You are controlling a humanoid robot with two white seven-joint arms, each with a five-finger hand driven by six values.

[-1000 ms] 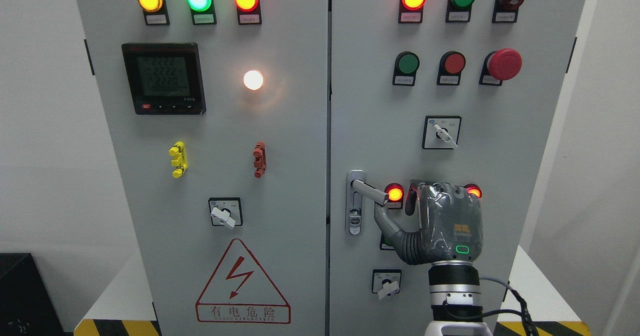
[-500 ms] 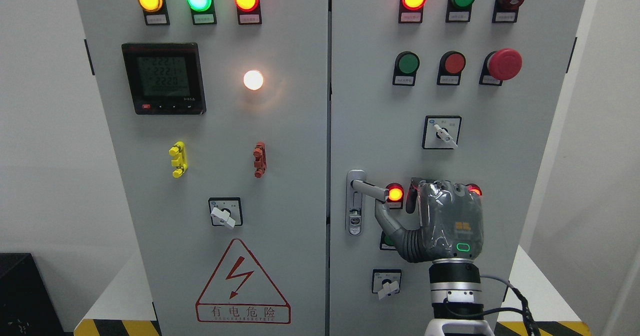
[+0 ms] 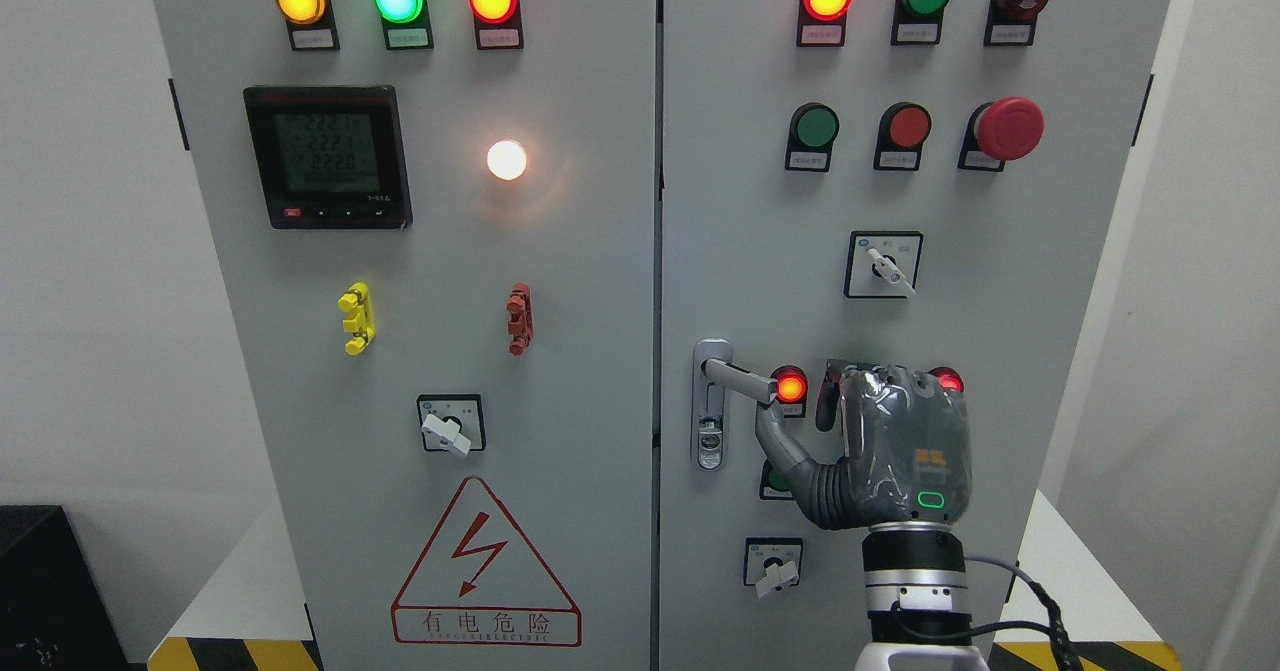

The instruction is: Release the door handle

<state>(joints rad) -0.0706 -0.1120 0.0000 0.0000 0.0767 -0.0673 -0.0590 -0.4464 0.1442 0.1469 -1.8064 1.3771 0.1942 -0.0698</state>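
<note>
Right hand (image 3: 880,451) beside grey metal lever door handle (image 3: 740,381); fingers curled closed, holding nothing, thumb just under lever. Release apparently complete; withdrawal next.

The right hand (image 3: 880,446) covers part of the lit red lamp (image 3: 946,381) behind its knuckles and most of a green button (image 3: 772,481) beneath its thumb. Indicator label print is too small to read. The cabinet (image 3: 600,251) top and base are cut off.
</note>
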